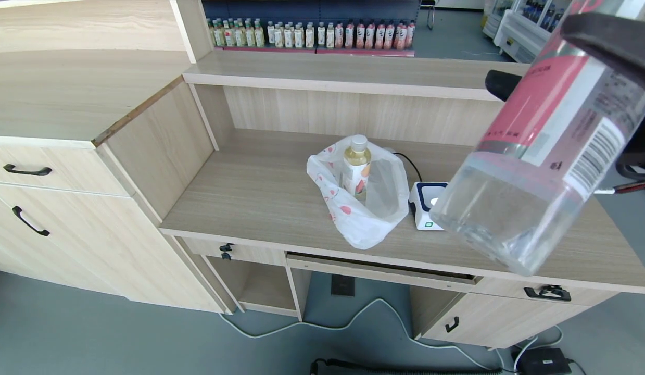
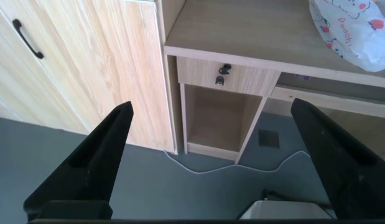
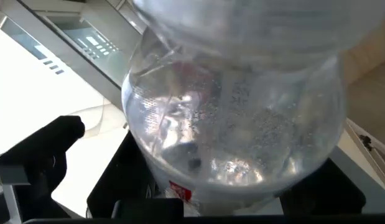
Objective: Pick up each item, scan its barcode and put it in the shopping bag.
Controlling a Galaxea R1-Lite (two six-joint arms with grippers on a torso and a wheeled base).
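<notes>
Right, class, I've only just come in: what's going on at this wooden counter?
The robot's right claw holds a clear plastic bottle with a pink label, raised and tilted, not yet bagged. On the wooden desk, a white plastic shopping bag with red prints already holds a yellow drink bottle with a white cap; a white-and-blue scanner sits beside it. The left claw hangs open and empty.
</notes>
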